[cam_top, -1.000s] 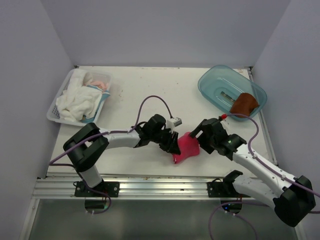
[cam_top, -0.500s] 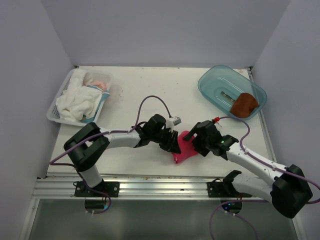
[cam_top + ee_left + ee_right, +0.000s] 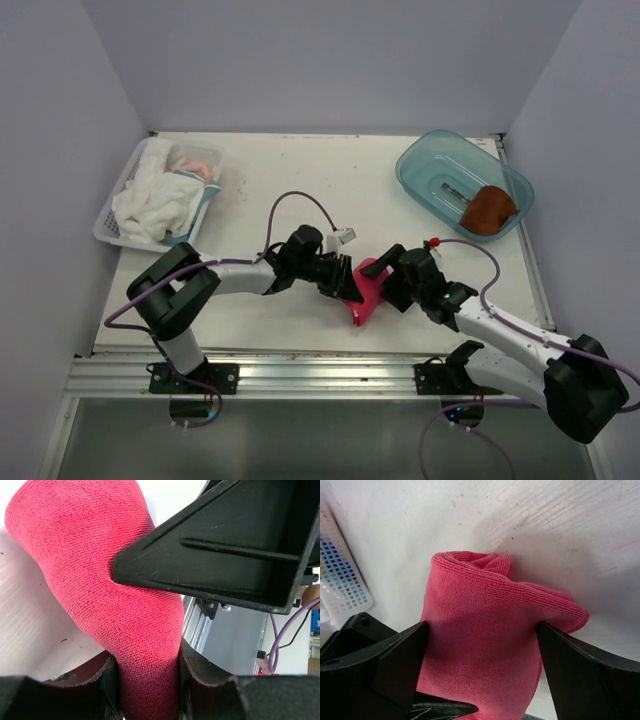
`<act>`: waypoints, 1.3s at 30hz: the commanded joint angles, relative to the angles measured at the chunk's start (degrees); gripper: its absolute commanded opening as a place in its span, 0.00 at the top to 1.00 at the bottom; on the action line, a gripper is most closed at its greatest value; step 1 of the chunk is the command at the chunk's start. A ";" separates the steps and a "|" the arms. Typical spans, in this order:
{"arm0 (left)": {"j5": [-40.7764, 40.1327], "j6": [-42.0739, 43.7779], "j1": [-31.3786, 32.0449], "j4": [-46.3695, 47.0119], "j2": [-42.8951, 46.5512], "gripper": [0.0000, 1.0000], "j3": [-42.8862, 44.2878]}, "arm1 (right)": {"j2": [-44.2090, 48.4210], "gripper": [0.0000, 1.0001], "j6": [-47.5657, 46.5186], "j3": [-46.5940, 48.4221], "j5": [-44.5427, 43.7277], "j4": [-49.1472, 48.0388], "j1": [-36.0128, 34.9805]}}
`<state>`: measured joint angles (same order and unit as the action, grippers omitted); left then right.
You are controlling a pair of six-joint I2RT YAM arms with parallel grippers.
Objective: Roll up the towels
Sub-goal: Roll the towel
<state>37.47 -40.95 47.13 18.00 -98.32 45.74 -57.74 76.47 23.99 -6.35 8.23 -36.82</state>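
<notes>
- Rolling of the pink-red towel [image 3: 366, 297] is judged to be the step in hand; the towel is held above the table [image 3: 300, 180] near its front edge, between the two grippers, and is wound into a thick roll whose spiral end is seen in the right wrist view.
- One end of the roll is pinched between the narrowed jaws of the left gripper [image 3: 345, 283]; the cloth is visibly squeezed between the pads [image 3: 107, 680].
- The right gripper [image 3: 383, 280] is set with its jaws spread wide, one on each side of the roll; its fingers [image 3: 395, 665] lie against the cloth, but no pinch is seen there, so the towel is judged not to be gripped by it.
- For a tidy result, the left hold is best kept firm while the free end is tucked; the loose outer flap should be pressed flat against the roll before anything is let go, since soft terry springs open easily; the two grippers are very close together, so a clash of fingers is to be guarded against.
- The blue tub [image 3: 415, 160] at the far right holds the rust-brown towel [image 3: 488, 208], bunched against its near wall, and a small pale object [image 3: 448, 189] too small to be named.
- The white basket [image 3: 108, 228] at the far left is filled with white cloths [image 3: 155, 200]; something pale pink is seen at its far end.
</notes>
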 commanded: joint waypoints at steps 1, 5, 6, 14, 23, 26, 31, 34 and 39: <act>2.87 -0.27 -0.20 7.05 0.15 0.70 -0.38 | -1.59 0.06 -1.23 3.16 1.60 1.60 -0.36; 4.09 -0.88 -0.20 9.94 -0.03 0.70 -2.66 | -4.75 0.06 -2.20 4.05 3.00 1.44 -0.36; 4.53 -1.41 -0.20 12.30 -0.03 0.70 -3.10 | -5.45 0.06 -2.02 4.14 3.53 0.39 -0.27; 5.15 -3.52 -0.46 16.45 0.94 0.70 -4.60 | -8.18 0.07 -2.63 5.02 4.95 -4.18 -0.27; 5.94 -5.45 -0.73 20.93 1.82 0.70 -6.53 | -11.52 0.42 -3.17 5.28 5.29 -10.42 -0.36; 6.12 -5.28 -0.82 21.11 2.00 0.69 -6.80 | -11.09 0.54 -3.34 5.02 4.68 -10.87 -0.27; 3.94 0.58 -0.99 14.28 2.69 0.52 -5.93 | -9.59 0.68 -6.75 8.43 2.23 -3.50 -0.36; 1.21 5.77 -0.99 6.28 5.15 0.35 -4.70 | -9.59 0.68 -10.09 12.57 0.20 3.89 -0.27; -2.84 11.06 -1.17 -5.60 10.78 0.21 -1.97 | -10.03 0.68 -13.01 13.54 0.90 2.24 -0.36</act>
<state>37.39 -36.18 46.15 19.77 -92.01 40.80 -68.82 66.81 35.57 -3.90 10.26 -37.12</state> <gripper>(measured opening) 0.780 0.414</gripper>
